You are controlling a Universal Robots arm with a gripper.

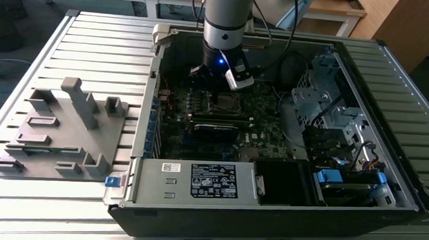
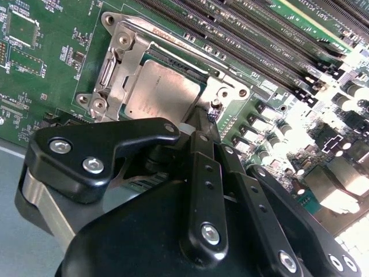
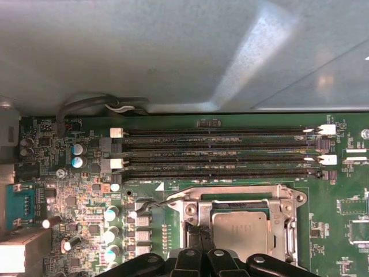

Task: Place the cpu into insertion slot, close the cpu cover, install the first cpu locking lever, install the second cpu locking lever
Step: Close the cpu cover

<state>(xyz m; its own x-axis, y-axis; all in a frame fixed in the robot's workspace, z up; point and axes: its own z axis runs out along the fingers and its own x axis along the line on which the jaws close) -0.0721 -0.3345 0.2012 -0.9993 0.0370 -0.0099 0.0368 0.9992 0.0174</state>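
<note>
The cpu (image 2: 164, 92) (image 3: 239, 228) lies flat in the insertion slot (image 2: 230, 92) (image 3: 286, 199) on the green motherboard. The silver cpu cover (image 2: 124, 75) (image 3: 199, 210) lies down around it, the chip's metal top showing through the cut-out. My gripper (image 2: 202, 118) (image 3: 195, 235) hangs over one edge of the socket with its black fingers drawn together, tips just above the cover's rim. A thin wire locking lever (image 3: 158, 202) sticks out sideways from the socket's corner. In the exterior view the gripper (image 1: 217, 93) is low inside the open case, right at the socket (image 1: 225, 101).
Long black memory slots (image 3: 219, 151) run along one side of the socket, and capacitors (image 3: 110, 214) stand beside it. The case walls (image 1: 152, 95) and drive cage (image 1: 323, 108) hem the board in. A grey fixture (image 1: 62, 129) stands on the table at the exterior view's left.
</note>
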